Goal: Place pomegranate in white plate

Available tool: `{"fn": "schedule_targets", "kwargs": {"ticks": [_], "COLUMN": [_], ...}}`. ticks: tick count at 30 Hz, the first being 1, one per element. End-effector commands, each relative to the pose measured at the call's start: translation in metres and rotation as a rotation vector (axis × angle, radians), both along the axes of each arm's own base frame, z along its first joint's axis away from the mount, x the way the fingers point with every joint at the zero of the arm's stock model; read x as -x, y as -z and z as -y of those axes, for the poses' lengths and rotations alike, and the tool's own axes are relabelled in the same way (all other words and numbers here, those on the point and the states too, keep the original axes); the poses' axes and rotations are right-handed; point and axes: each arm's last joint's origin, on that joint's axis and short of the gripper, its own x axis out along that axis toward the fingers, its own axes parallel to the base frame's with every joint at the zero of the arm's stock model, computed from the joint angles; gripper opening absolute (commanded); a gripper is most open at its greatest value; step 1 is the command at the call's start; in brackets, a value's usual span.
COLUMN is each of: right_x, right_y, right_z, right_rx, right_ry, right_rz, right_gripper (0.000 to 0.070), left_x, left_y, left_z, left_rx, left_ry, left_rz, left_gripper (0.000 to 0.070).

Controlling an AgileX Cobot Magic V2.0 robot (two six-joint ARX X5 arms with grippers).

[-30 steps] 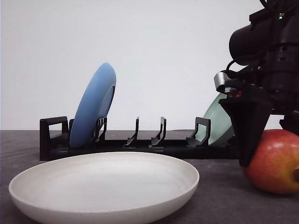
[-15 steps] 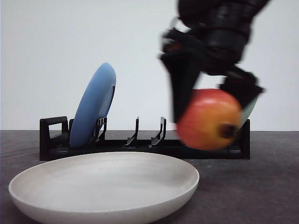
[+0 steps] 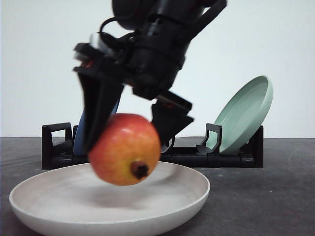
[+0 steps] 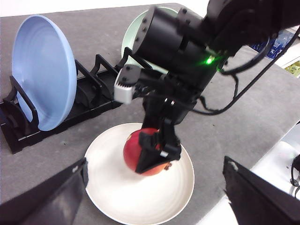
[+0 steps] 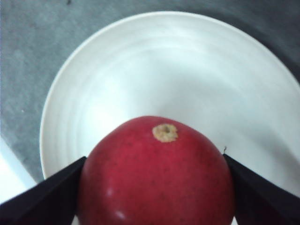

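Pomegranate [image 3: 125, 149] is hanging between the right gripper's [image 3: 129, 132] fingers [image 3: 97, 110], which are closing on its sides, just above the plate [image 3: 110, 199] and not yet resting in it, probably so it can be lowered gently. Left gripper's fingers [image 4: 42, 199] are spreading wide apart, holding nothing.

Black arm [image 4: 187, 42], green LED [image 4: 206, 60], possibly grey collar [image 4: 123, 84]
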Motion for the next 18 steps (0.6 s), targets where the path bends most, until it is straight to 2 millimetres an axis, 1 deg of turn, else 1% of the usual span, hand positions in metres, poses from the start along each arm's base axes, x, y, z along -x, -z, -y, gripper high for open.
{"fn": "schedule_targets", "kwargs": {"ticks": [1, 8, 15, 17, 18], "right_x": [0.000, 0.000, 0.001, 0.001, 0.001], "right_y": [0.002, 0.015, 0.015, 0.015, 0.015], "right_z": [-0.009, -0.015, -0.016, -0.016, -0.016], "right_rx": [-0.016, 0.003, 0.003, 0.005, 0.005], "right_ry": [-0.007, -0.014, -0.019, -0.019, -0.019], "right_rz": [0.004, -0.013, -0.012, -0.014, -0.013], "right_gripper": [0.0451, 0.0451, 0.0458, 0.0488, 0.0526], "left_x": [0.000, 0.000, 0.000, 0.000, 0.000], "left_y": [-0.002, -0.002, -0.002, -0.002, -0.002], "left_z": [0.001, 0.001, 0.001, 0.001, 0.001], "left_rx": [0.012, 0.013, 0.015, 0.015, 0.015], "left_ry": [0.009, 0.009, 0.008, 0.008, 0.008], "left_rz": [0.004, 0.004, 0.002, 0.002, 0.002], "left_gripper": [0.0539, 0.0539, 0.0539, 0.0539, 0.0539]}}
